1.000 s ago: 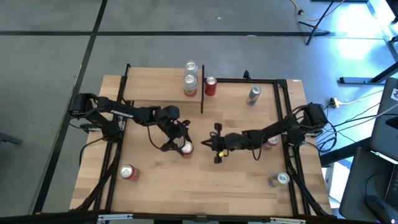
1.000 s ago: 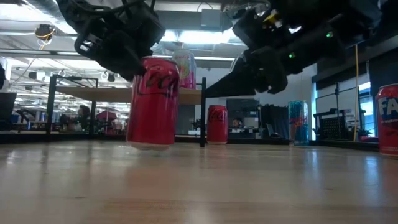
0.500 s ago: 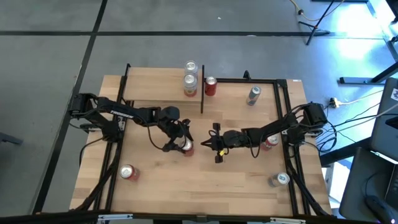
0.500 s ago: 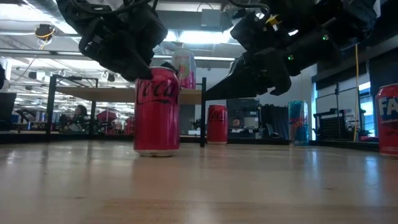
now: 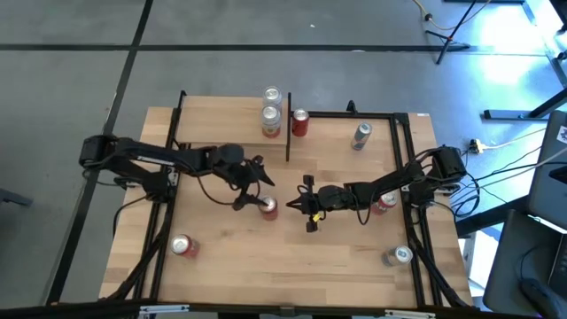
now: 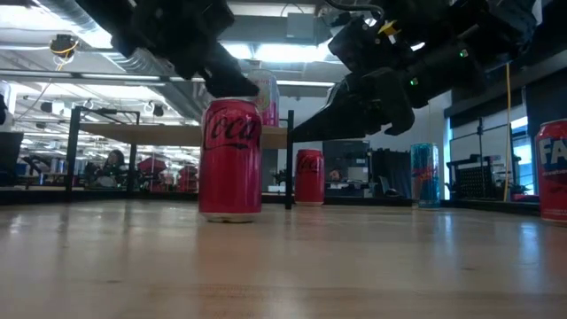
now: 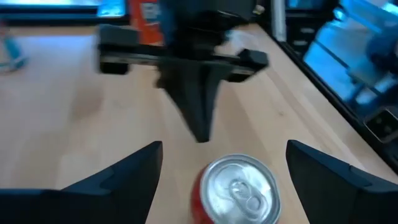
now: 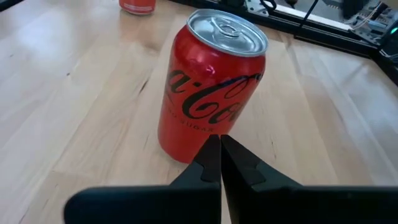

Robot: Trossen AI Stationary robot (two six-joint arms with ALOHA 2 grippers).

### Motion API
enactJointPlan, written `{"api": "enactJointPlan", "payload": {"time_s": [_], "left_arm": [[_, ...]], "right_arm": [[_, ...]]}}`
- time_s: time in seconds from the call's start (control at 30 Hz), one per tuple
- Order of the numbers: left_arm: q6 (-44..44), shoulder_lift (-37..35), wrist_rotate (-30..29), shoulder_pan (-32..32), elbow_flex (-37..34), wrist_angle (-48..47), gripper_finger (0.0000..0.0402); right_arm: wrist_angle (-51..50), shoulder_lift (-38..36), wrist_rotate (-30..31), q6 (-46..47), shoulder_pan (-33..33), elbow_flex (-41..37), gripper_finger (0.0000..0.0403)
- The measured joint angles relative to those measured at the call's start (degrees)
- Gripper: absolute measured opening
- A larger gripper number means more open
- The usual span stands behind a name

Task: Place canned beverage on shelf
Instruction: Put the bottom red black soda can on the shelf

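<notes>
Wooden surface point(image 5: 221, 266) carrying all. Shelf point(image 5: 221, 120) at 11 o'clock, two cans on its right end point(image 5: 270, 115). Left gripper point(image 5: 257, 186) near centre, fingers spread wide, nothing held, just above and at 10 o'clock of red cola can point(image 5: 268, 207). Right gripper point(image 5: 307, 206) at 3 o'clock of same can, fingers pressed together, tips pointing at it, just apart. Red cola can upright on surface near centre, off shelf. Smaller red can point(image 5: 299, 122) beside shelf post.
</notes>
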Motion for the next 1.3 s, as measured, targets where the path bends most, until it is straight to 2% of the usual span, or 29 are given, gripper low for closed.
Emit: {"api": "enactJointPlan", "payload": {"time_s": [0.17,0.27,0.37,0.53,0.83,1.13,1.3], "left_arm": [[-6.76,-3.98,-10.4,-2.74,0.0,-0.51,0.0311],[-8.61,-4.59,-17.7,-6.75,0.0,-2.17,0.031],[-10.05,-4.57,-21.45,-11.14,0.0,-2.08,0.031],[-8.32,-4.57,-21.88,-16.9,0.0,-1.82,0.031],[-7.98,-4.56,-23.57,-18.83,0.0,-1.71,0.0321],[-7.33,-1.84,-29.14,-18.83,-0.07,-2.41,0.039],[-7.33,0.47,-32.29,-18.75,-0.07,-2.58,0.0397]], "right_arm": [[-0.11,0.0,0.0,0.23,0.02,0.0,0.0001],[-0.53,0.0,0.0,0.26,0.02,0.0,0.0001],[-1.99,-0.32,0.02,0.31,0.09,0.0,0.0001],[-2.46,-1.34,0.46,0.34,0.72,0.04,0.0001],[-7.38,-5.05,11.19,-2.37,4.81,0.04,0.0001],[-7.56,-5.09,11.42,-0.82,4.94,0.04,0.0001],[-7.52,-5.09,11.13,-0.65,4.94,0.04,0.0001]]}}
